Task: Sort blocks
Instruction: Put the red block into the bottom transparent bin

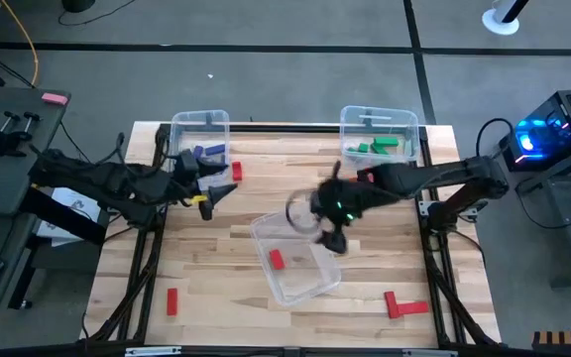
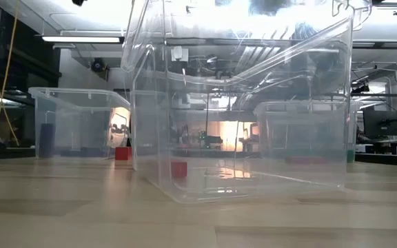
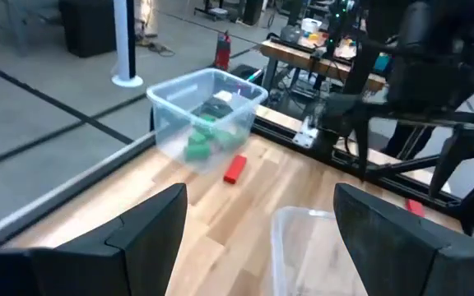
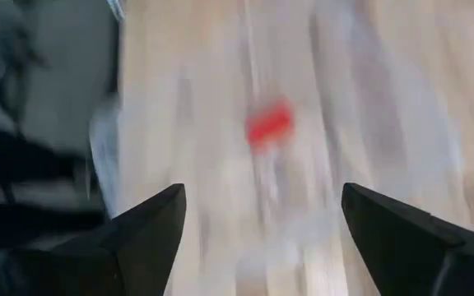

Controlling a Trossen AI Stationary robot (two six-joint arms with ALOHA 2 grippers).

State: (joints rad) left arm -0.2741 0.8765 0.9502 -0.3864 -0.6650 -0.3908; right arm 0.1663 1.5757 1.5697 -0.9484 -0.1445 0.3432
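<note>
Fingers spread wide, the right gripper [image 1: 331,238] hangs over the centre clear bin [image 1: 310,283], a red block [image 1: 276,259] lying inside just below it (nothing held). The left gripper [image 1: 218,191], also open, waits beside the blue-block bin [image 1: 201,124].

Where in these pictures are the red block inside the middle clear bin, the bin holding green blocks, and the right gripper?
red block [image 1: 277,260]: high view, its top face.
green-block bin [image 1: 346,117]: high view, its rim corner.
right gripper [image 4: 257,238]: right wrist view, its open fingers.
</note>
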